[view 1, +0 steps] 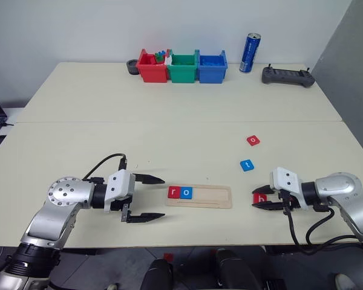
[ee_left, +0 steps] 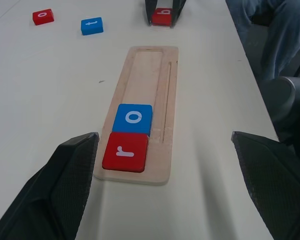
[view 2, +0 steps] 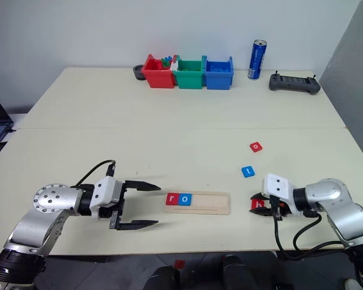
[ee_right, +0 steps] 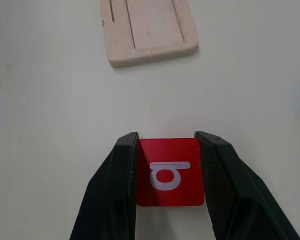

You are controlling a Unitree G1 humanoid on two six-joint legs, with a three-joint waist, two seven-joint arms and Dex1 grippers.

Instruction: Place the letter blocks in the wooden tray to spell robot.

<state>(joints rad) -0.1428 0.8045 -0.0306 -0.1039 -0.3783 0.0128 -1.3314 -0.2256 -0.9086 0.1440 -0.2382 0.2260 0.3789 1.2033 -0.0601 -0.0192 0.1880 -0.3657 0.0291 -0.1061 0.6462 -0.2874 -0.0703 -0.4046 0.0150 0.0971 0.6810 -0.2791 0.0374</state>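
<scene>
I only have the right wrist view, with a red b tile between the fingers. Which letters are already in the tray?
Observer: A red r tile and a blue o tile sit side by side at the wooden tray's left end.
Operator: Where are the other tiles?
Observer: A blue t tile and a red o tile lie loose on the table, beyond the right end effector closed on your red b tile.
Operator: And the left end effector?
Observer: The left end effector is open and empty, beside the tray's left end.

Bare table (view 1: 169, 133) between wooden tray (view 1: 212, 197) and far bins (view 1: 183, 66); loose tiles "o" (view 1: 253, 140), "t" (view 1: 247, 164) right.
</scene>
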